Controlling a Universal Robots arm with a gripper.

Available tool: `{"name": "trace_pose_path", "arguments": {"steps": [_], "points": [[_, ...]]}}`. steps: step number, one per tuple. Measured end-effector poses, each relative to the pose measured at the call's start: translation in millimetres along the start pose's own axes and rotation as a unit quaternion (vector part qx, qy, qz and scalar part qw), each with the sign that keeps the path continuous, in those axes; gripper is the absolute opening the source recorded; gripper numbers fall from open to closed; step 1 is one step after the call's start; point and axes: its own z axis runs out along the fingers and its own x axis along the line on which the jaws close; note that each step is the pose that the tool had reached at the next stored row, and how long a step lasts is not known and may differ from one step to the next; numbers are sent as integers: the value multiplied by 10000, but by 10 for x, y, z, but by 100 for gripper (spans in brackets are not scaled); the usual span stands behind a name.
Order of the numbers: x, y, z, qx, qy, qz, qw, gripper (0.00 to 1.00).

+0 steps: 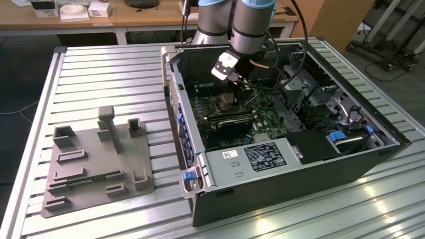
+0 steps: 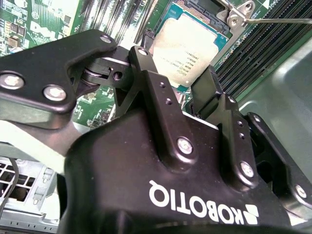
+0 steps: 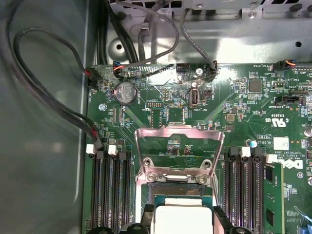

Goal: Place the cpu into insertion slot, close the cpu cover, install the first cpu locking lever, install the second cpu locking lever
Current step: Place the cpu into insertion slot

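My gripper (image 1: 230,83) reaches down into the open computer case over the insertion slot (image 1: 229,102). In both wrist views its two black fingers (image 2: 146,61) stand against opposite edges of the cpu (image 2: 187,46), a silvery square chip with a green border. The gripper (image 3: 183,220) is shut on the cpu (image 3: 183,214), which sits at the slot's dark opening (image 3: 175,187). I cannot tell whether the chip rests in the slot. The cpu cover (image 3: 180,129), a silver frame plate, stands swung open beyond the slot. A thin metal lever rod (image 2: 278,20) runs beside its hinge (image 2: 239,14).
Long black memory slots (image 3: 109,195) flank the socket on both sides. Black cables (image 3: 48,97) loop over the case floor beside the board. A grey box (image 1: 262,155) fills the case's near end. On the slatted table (image 1: 106,74) lies a grey fixture plate (image 1: 93,169).
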Motion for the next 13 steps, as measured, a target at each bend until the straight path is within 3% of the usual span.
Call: {"name": "trace_pose_path", "arguments": {"steps": [13], "points": [[6, -1, 54, -1, -1, 32, 10000, 54]]}}
